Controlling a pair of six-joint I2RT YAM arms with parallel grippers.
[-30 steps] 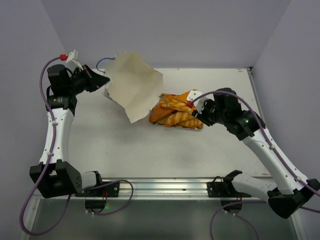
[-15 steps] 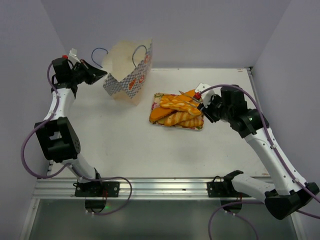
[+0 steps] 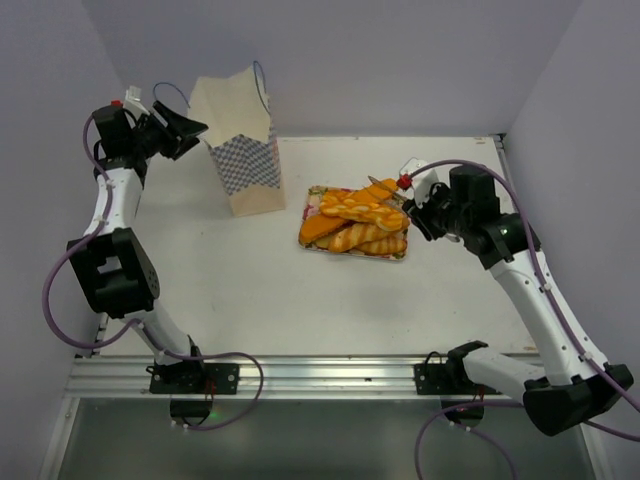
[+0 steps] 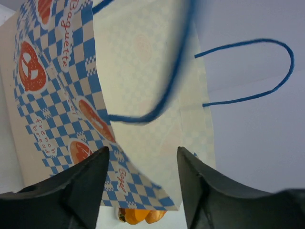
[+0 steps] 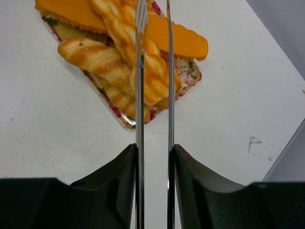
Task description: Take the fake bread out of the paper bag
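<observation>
The paper bag [image 3: 243, 150] stands upright at the back left, tan with blue-and-white checkered sides and blue cord handles. My left gripper [image 3: 188, 130] is open beside its top edge; in the left wrist view the paper bag [image 4: 143, 95] fills the frame and the left gripper [image 4: 143, 164] straddles one edge without pinching it. The fake bread [image 3: 355, 225] lies piled on a floral tray [image 3: 312, 193], braided loaves and flat orange sticks. My right gripper [image 3: 418, 205] is shut on a pair of thin metal tongs [image 5: 138, 95], whose tips hang over the fake bread [image 5: 105, 59].
The floral tray [image 5: 124, 125] sits mid-table, right of the bag. White walls close in the table on the left, back and right. A small scuff mark [image 5: 252, 141] shows on the tabletop beside the tray.
The left arm swung the tilted bag up and back until it stood upright, then its jaws opened and let go. The right gripper with the tongs drew slightly back from the tray.
</observation>
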